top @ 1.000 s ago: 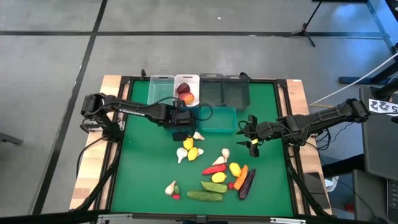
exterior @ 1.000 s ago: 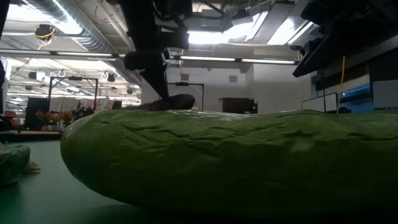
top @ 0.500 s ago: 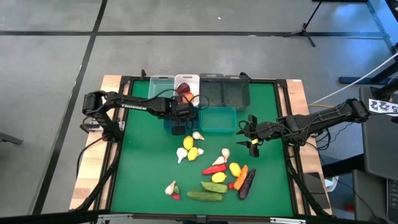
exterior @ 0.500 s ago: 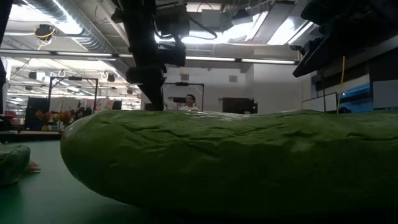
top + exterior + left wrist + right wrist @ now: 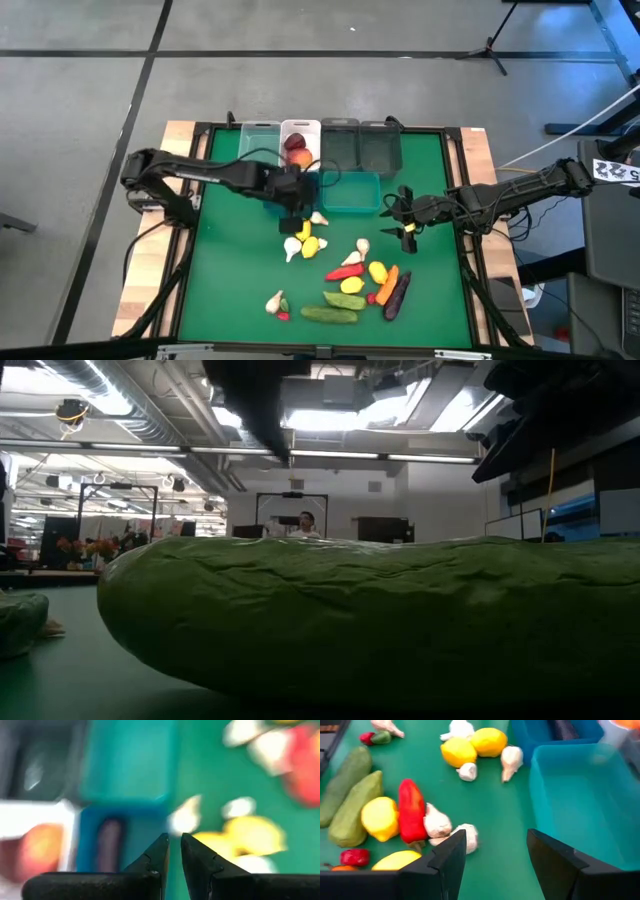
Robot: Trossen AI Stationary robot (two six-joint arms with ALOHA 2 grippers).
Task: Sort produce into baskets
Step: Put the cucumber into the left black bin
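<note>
Hovering left hand (image 5: 291,211) nearly closed, empty, lemons (image 5: 307,238) just beside, blue basket (image 5: 281,190) behind.

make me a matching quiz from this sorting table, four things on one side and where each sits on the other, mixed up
Things:
1. peach
2. dark eggplant
3. teal bin
4. left gripper

Places:
A. over the table beside the lemons and garlic, fingers nearly shut
B. in the white bin at the back row
C. on the mat, in front of the two dark grey bins
D. on the mat beside the orange carrot

Pairs: 1-B, 2-D, 3-C, 4-A
</note>
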